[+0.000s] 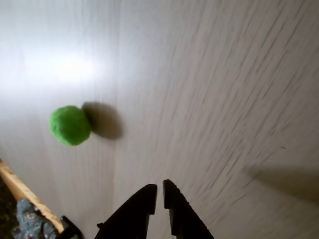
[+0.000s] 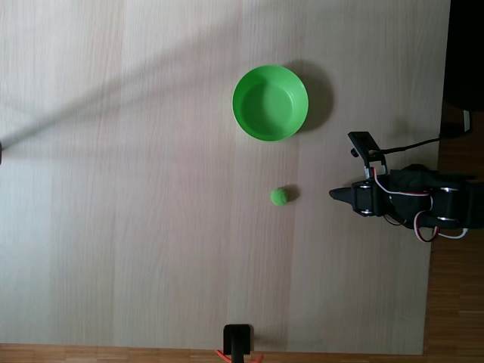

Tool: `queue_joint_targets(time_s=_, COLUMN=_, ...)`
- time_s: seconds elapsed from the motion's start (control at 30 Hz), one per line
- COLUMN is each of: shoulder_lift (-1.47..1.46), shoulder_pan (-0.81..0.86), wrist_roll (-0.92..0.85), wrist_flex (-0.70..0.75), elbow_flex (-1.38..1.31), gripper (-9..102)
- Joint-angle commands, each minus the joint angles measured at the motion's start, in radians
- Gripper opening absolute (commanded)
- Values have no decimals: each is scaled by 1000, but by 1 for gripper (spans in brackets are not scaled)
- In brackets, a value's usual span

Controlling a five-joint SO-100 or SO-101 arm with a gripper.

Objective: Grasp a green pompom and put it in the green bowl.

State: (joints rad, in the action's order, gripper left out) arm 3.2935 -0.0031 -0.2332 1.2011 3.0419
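Pompom (image 2: 279, 197) on counter (image 2: 136, 189), below bowl (image 2: 270, 103) in fixed view, apart from it. Pincer (image 1: 160, 191) fingers nearly together, thin gap, holding nothing. In fixed view pincer (image 2: 335, 194) sits right of pompom, near, not touching. Wrist view: pompom (image 1: 70, 125) upper left of the tips, shadow to its right.

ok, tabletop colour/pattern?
Pale, whitish wood grain with fine streaks on the tabletop, clearest in the wrist view.
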Motion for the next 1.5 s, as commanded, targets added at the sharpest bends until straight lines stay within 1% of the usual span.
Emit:
queue_joint_targets(time_s=0.0, shoulder_lift=58, shoulder_pan=5, wrist_roll=-5, wrist_flex=-2, elbow_flex=-21, gripper=0)
queue_joint_targets(time_s=0.23, shoulder_lift=46, shoulder_pan=8, wrist_roll=-5, wrist_flex=-2, elbow_flex=-29, gripper=0)
queue_joint_targets(time_s=0.4, shoulder_lift=-101, shoulder_pan=8, wrist_roll=-5, wrist_flex=-12, elbow_flex=-120, gripper=0)
queue_joint_targets(time_s=0.53, shoulder_lift=-284, shoulder_pan=8, wrist_roll=-5, wrist_flex=-66, elbow_flex=-331, gripper=0)
queue_joint_targets(time_s=0.73, shoulder_lift=-670, shoulder_pan=6, wrist_roll=-6, wrist_flex=-135, elbow_flex=-609, gripper=0)
queue_joint_targets(time_s=0.9, shoulder_lift=-905, shoulder_pan=6, wrist_roll=-5, wrist_flex=-138, elbow_flex=-788, gripper=0)
queue_joint_targets(time_s=1.17, shoulder_lift=-1163, shoulder_pan=-8, wrist_roll=-5, wrist_flex=-138, elbow_flex=-997, gripper=0)
queue_joint_targets(time_s=1.33, shoulder_lift=-1404, shoulder_pan=-8, wrist_roll=-5, wrist_flex=-140, elbow_flex=-1054, gripper=0)
queue_joint_targets(time_s=1.47, shoulder_lift=-1509, shoulder_pan=-9, wrist_roll=-5, wrist_flex=-140, elbow_flex=-1071, gripper=0)
